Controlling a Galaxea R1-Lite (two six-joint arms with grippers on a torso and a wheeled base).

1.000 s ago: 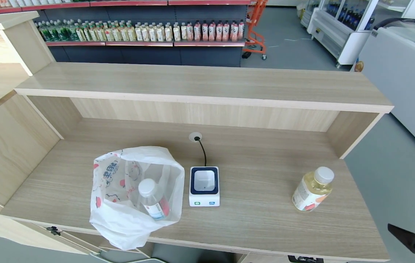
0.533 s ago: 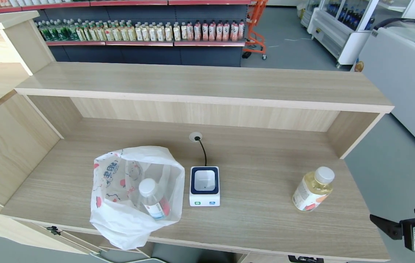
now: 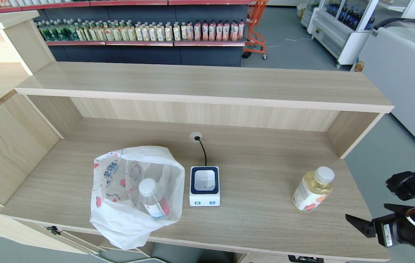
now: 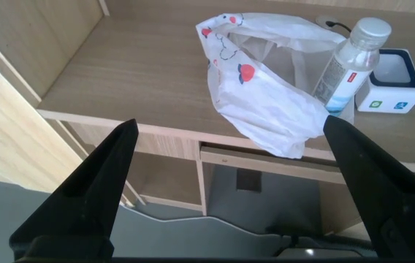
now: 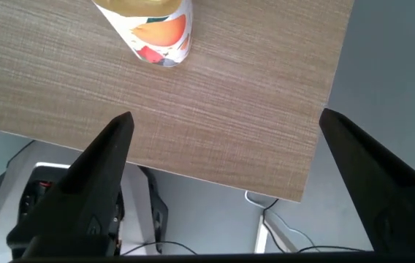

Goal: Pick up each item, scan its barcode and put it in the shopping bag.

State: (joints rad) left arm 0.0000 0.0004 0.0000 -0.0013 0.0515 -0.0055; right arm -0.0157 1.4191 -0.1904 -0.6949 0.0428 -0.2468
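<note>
Now the right pincer (image 5: 227, 120), spread wide and empty, hangs off the desk (image 3: 258, 226) corner at 4 o'clock of the juice bottle (image 3: 313, 189), seemingly lined up to take it. The bottle stands upright at 3 o'clock of the scanner (image 3: 204, 185). At 9 o'clock the shopping bag (image 3: 120, 212) gapes to receive goods, with a water bottle (image 3: 152, 199) inside. The left pincer (image 4: 231, 124), also spread, hangs off the desk's front.

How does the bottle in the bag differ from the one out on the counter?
The bag bottle holds clear liquid; the counter bottle holds a yellowish drink. The bag bottle sits inside the bag, left of the scanner; the counter bottle stands in the open, right of it. Both have white caps.
</note>
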